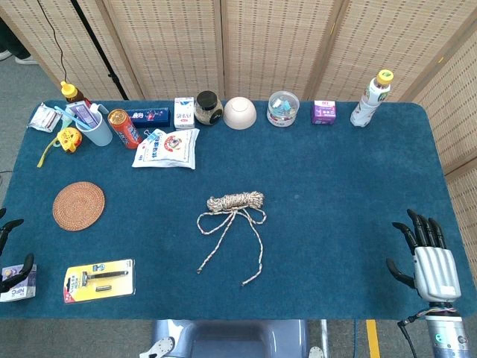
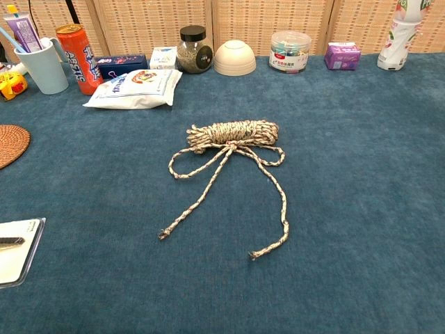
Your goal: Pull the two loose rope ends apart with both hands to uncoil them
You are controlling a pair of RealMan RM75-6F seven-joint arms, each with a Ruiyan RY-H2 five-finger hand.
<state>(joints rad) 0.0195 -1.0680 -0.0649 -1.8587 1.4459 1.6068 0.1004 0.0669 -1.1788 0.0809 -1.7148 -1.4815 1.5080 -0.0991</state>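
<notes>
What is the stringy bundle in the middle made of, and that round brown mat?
The rope looks like braided fibre, cream flecked with brown, matte, with frayed ends. The round mat looks like woven rattan or straw, judging by its spiral coils, though that is uncertain.

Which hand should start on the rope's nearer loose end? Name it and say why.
Right. The right hand hovers open above the table, fingers spread. The left hand sits at the far left edge, beside a small carton. Each rope end suits its own side, though.

Bright even indoor light, soft faint shadows, no glare, both views sharp
</notes>
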